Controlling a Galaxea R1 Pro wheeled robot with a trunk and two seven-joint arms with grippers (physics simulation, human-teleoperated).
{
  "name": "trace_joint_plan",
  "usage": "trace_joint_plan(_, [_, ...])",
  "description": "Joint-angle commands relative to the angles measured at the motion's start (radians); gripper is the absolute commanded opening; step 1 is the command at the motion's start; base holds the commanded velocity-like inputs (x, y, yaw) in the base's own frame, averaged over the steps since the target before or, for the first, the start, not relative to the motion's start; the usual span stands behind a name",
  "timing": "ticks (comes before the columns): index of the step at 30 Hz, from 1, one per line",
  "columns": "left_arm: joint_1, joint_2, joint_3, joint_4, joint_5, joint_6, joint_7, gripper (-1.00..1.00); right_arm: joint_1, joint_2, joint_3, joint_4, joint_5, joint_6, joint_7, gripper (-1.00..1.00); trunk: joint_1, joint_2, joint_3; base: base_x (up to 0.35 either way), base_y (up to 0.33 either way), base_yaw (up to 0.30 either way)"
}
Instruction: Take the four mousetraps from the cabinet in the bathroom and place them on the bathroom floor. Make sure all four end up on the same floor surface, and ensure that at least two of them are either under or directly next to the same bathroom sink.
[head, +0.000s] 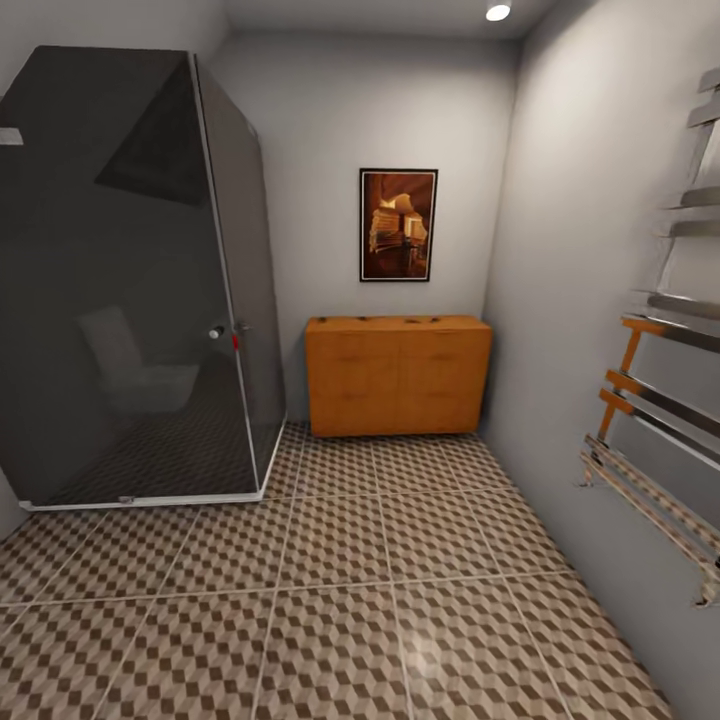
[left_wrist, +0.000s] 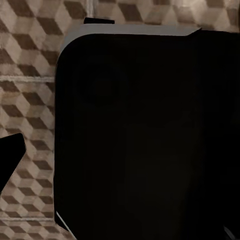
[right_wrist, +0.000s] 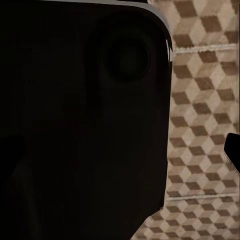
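The orange-brown cabinet (head: 398, 378) stands against the far wall under a framed picture. Several small dark mousetraps (head: 412, 322) lie in a row on its top, too far off to show detail. The cube-patterned bathroom floor (head: 330, 600) stretches from me to the cabinet. The bathroom sink is out of view. In the left wrist view one dark finger (left_wrist: 10, 157) shows at the picture's edge beside my black body, over the floor (left_wrist: 30, 100). The right wrist view likewise shows one dark finger (right_wrist: 233, 150) over the tiles (right_wrist: 200, 125). Neither finger has anything against it.
A dark glass shower enclosure (head: 130, 280) fills the left side, with a toilet reflected in its glass. A chrome towel rail (head: 660, 400) juts from the right wall. The framed picture (head: 398, 224) hangs above the cabinet. Open tiles run between shower and rail.
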Motion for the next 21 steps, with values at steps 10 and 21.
trace_joint_plan(10, [0.0,-0.001,0.001,0.0,0.015,-0.001,0.0,1.0,0.0,0.0,0.0,0.0,-0.001,-0.003,-0.001,1.0,0.001,0.0,-0.001,0.322,0.0,0.001])
trace_joint_plan(21, [0.0,-0.002,0.001,0.001,0.015,-0.001,0.0,1.0,0.0,0.0,-0.001,0.0,-0.001,-0.001,-0.002,1.0,0.001,0.0,-0.001,0.322,0.0,0.0])
